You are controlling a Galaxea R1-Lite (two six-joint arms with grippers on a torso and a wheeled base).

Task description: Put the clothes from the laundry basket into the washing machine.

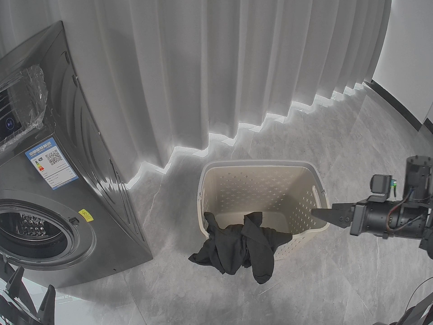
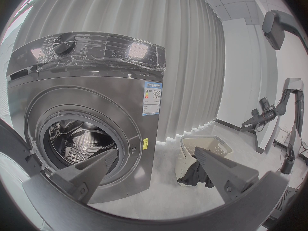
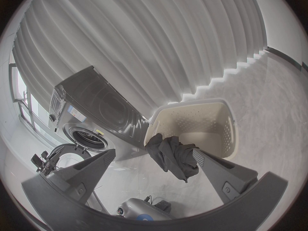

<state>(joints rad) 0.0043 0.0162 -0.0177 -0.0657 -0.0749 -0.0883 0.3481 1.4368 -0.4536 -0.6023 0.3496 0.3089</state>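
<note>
Just 1 garment [image 1: 239, 249] on 1 basket [image 1: 261, 163], 1 washer [image 1: 90, 159]; L gripper [image 2: 154, 150], R gripper [image 3: 153, 151] spread, empty.

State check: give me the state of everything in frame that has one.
washing machine: door open, no clothes visible in drum.
laundry basket: upright on floor.
dark garment: draped over the basket's near rim, partly hanging outside.
left end effector: open, empty.
right end effector: open, empty.
curtain: drawn shut.
</note>
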